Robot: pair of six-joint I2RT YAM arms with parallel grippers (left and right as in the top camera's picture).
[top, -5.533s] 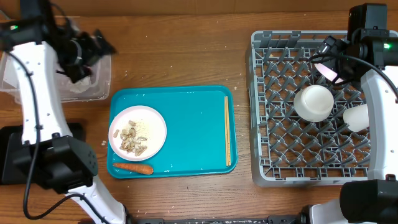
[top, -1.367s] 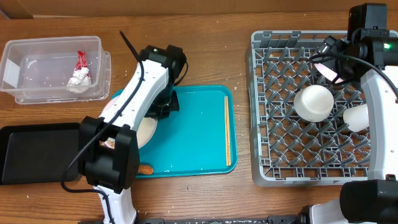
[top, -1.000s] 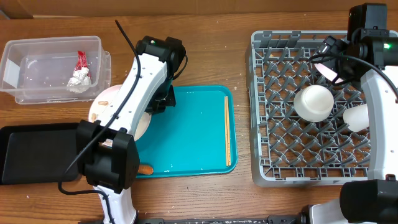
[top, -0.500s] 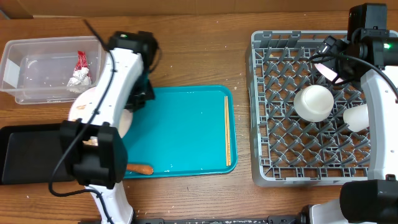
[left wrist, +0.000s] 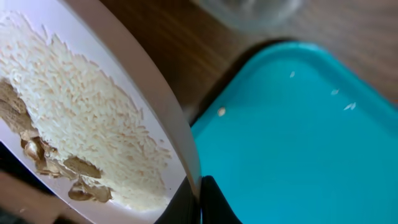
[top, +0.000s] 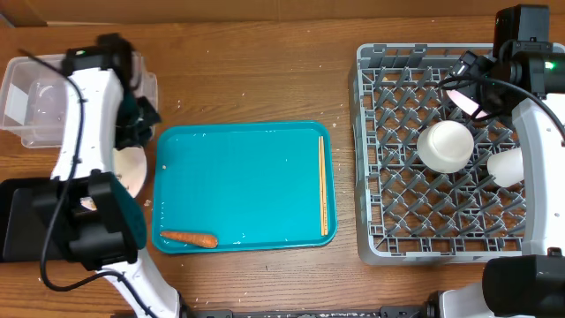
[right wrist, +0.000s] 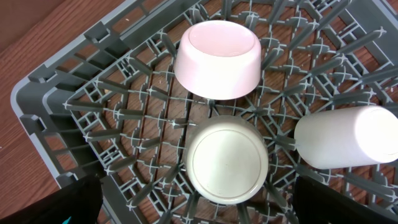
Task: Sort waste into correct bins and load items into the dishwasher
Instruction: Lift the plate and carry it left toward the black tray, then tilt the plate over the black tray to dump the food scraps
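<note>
Gripping a small plate (left wrist: 146, 84) of beige food scraps (left wrist: 37, 149) by its rim with the left gripper (left wrist: 198, 202), clamped tight, just left of the teal tray (top: 247, 177). Hovering over the dish rack (top: 364, 132) right of the tray (cups (right wrist: 227, 165) inside) with the right gripper (right wrist: 202, 199) spread wide, empty.

The wooden table (top: 265, 79) carries a clear tub (top: 26, 134) at its far left corner, a black tray (top: 18, 212) close by it, a teal tray (top: 256, 185) mid-table, and a grey dish rack (top: 364, 177) on the right.
</note>
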